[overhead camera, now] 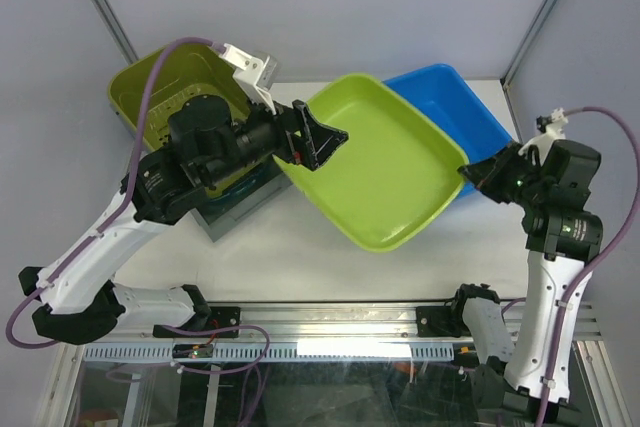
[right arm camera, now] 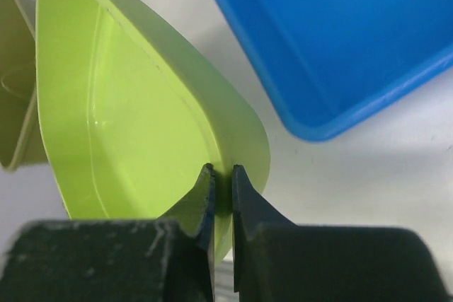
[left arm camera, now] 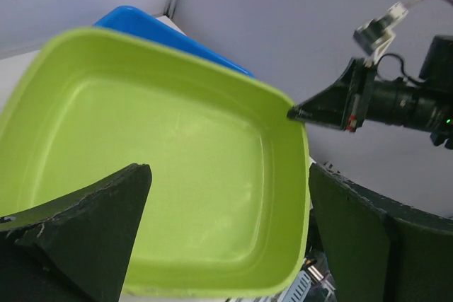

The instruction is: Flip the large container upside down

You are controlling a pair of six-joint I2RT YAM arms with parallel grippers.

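Note:
The large lime-green container (overhead camera: 385, 167) hangs tilted over the middle of the table, its hollow facing up and toward the left arm. My right gripper (overhead camera: 468, 175) is shut on the rim at its right corner; in the right wrist view the fingertips (right arm camera: 221, 171) pinch the thin lime wall (right arm camera: 120, 104). My left gripper (overhead camera: 320, 137) is open at the container's left edge. In the left wrist view the wide-apart fingers (left arm camera: 233, 245) frame the near rim of the container (left arm camera: 177, 153) without touching it.
A blue container (overhead camera: 450, 97) lies behind the lime one at the back right, also seen close in the right wrist view (right arm camera: 333, 33). An olive-green bin (overhead camera: 160, 87) stands at the back left. A dark grey box (overhead camera: 235, 202) sits under the left arm. A metal rail (overhead camera: 330, 322) runs along the near edge.

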